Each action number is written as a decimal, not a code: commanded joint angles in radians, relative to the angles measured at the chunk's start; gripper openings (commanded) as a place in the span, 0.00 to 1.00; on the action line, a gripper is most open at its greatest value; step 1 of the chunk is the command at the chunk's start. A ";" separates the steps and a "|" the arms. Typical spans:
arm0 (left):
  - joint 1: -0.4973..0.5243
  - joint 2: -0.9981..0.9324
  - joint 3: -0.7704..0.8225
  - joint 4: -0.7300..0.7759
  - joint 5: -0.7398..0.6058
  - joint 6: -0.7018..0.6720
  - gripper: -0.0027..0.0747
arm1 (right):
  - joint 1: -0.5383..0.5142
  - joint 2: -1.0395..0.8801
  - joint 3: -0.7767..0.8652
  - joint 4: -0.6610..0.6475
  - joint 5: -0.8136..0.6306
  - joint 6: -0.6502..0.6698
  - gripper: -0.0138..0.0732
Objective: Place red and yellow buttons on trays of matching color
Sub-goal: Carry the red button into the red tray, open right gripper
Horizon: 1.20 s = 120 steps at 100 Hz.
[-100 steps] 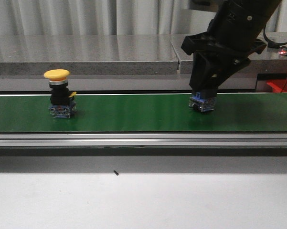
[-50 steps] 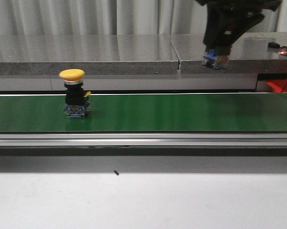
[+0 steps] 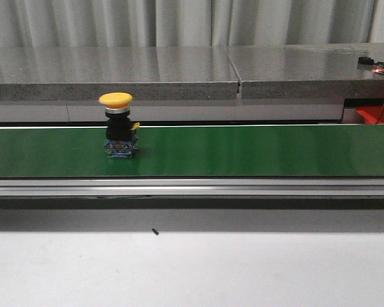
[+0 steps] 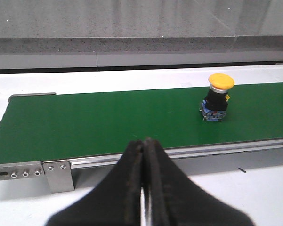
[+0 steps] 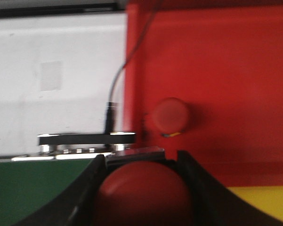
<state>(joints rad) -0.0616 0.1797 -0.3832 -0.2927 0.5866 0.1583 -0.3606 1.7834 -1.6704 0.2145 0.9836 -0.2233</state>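
A yellow button (image 3: 117, 125) with a black body stands upright on the green conveyor belt (image 3: 243, 151), left of the middle; the left wrist view shows the yellow button (image 4: 216, 96) too. My left gripper (image 4: 144, 143) is shut with nothing in it, short of the belt's near rail. My right gripper (image 5: 141, 162) is shut on a red button (image 5: 143, 193), held above the end of the belt beside the red tray (image 5: 235, 70). Another red button (image 5: 171, 116) lies in that tray. A corner of the yellow tray (image 5: 266, 202) shows beside it. Neither arm shows in the front view.
A grey stone ledge (image 3: 179, 70) runs behind the belt. A corner of the red tray (image 3: 377, 115) shows at the far right of the front view. White tabletop (image 3: 192, 268) lies in front of the belt's aluminium rail (image 3: 192, 187). A black cable (image 5: 114, 89) runs by the tray's edge.
My right arm lifted the red button off the belt and carried it up and right, out of the front view. The yellow button rode the belt to the right.
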 commanded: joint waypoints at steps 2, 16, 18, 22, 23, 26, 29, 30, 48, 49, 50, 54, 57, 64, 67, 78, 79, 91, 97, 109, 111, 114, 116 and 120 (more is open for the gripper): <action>-0.007 0.011 -0.026 -0.020 -0.077 -0.003 0.01 | -0.074 -0.041 -0.035 0.019 -0.067 0.009 0.40; -0.007 0.011 -0.026 -0.020 -0.077 -0.003 0.01 | -0.140 0.007 -0.035 0.087 -0.120 0.008 0.40; -0.007 0.011 -0.026 -0.020 -0.077 -0.003 0.01 | -0.142 0.017 -0.035 0.090 -0.127 0.008 0.40; -0.007 0.011 -0.026 -0.020 -0.077 -0.003 0.01 | -0.145 0.041 -0.035 0.090 -0.140 0.008 0.40; -0.007 0.011 -0.026 -0.020 -0.077 -0.003 0.01 | -0.145 0.045 -0.035 0.090 -0.143 0.008 0.40; -0.007 0.011 -0.026 -0.020 -0.077 -0.003 0.01 | -0.145 0.067 -0.035 0.090 -0.153 0.008 0.40; -0.007 0.011 -0.026 -0.020 -0.077 -0.003 0.01 | -0.145 0.086 -0.035 0.090 -0.163 0.008 0.40; -0.007 0.011 -0.026 -0.020 -0.077 -0.003 0.01 | -0.145 0.091 -0.035 0.090 -0.165 0.008 0.40; -0.007 0.011 -0.026 -0.020 -0.077 -0.003 0.01 | -0.139 0.201 -0.035 0.090 -0.201 0.008 0.40; -0.007 0.011 -0.026 -0.020 -0.077 -0.003 0.01 | -0.139 0.208 -0.035 0.090 -0.202 0.008 0.40; -0.007 0.011 -0.026 -0.020 -0.077 -0.003 0.01 | -0.139 0.212 -0.035 0.089 -0.203 0.008 0.40; -0.007 0.011 -0.026 -0.020 -0.077 -0.003 0.01 | -0.139 0.230 -0.035 0.086 -0.211 0.008 0.40; -0.007 0.011 -0.026 -0.020 -0.077 -0.003 0.01 | -0.139 0.239 -0.035 0.085 -0.215 0.008 0.40; -0.007 0.011 -0.026 -0.020 -0.077 -0.003 0.01 | -0.139 0.255 -0.035 0.075 -0.224 0.008 0.40; -0.007 0.011 -0.026 -0.020 -0.077 -0.003 0.01 | -0.139 0.262 -0.035 0.075 -0.228 0.008 0.40; -0.007 0.011 -0.026 -0.020 -0.077 -0.003 0.01 | -0.139 0.276 -0.035 0.075 -0.236 0.008 0.40; -0.007 0.011 -0.026 -0.020 -0.077 -0.003 0.01 | -0.139 0.276 -0.035 0.075 -0.236 0.008 0.40; -0.007 0.011 -0.026 -0.020 -0.077 -0.003 0.01 | -0.139 0.281 -0.035 0.074 -0.236 0.008 0.42; -0.007 0.011 -0.026 -0.020 -0.077 -0.003 0.01 | -0.139 0.282 -0.035 0.073 -0.236 0.008 0.45; -0.007 0.011 -0.026 -0.020 -0.077 -0.003 0.01 | -0.139 0.280 -0.035 0.066 -0.235 0.007 0.63; -0.007 0.011 -0.026 -0.020 -0.077 -0.003 0.01 | -0.139 0.280 -0.035 0.066 -0.235 0.007 0.67; -0.007 0.011 -0.026 -0.020 -0.077 -0.003 0.01 | -0.139 0.278 -0.035 0.066 -0.235 0.007 0.72; -0.007 0.011 -0.026 -0.020 -0.077 -0.003 0.01 | -0.139 0.276 -0.035 0.066 -0.235 0.007 0.76; -0.007 0.011 -0.026 -0.020 -0.077 -0.003 0.01 | -0.139 0.272 -0.035 0.065 -0.235 0.007 0.81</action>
<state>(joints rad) -0.0616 0.1797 -0.3832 -0.2927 0.5866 0.1583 -0.4965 2.1234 -1.6704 0.2745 0.7810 -0.2128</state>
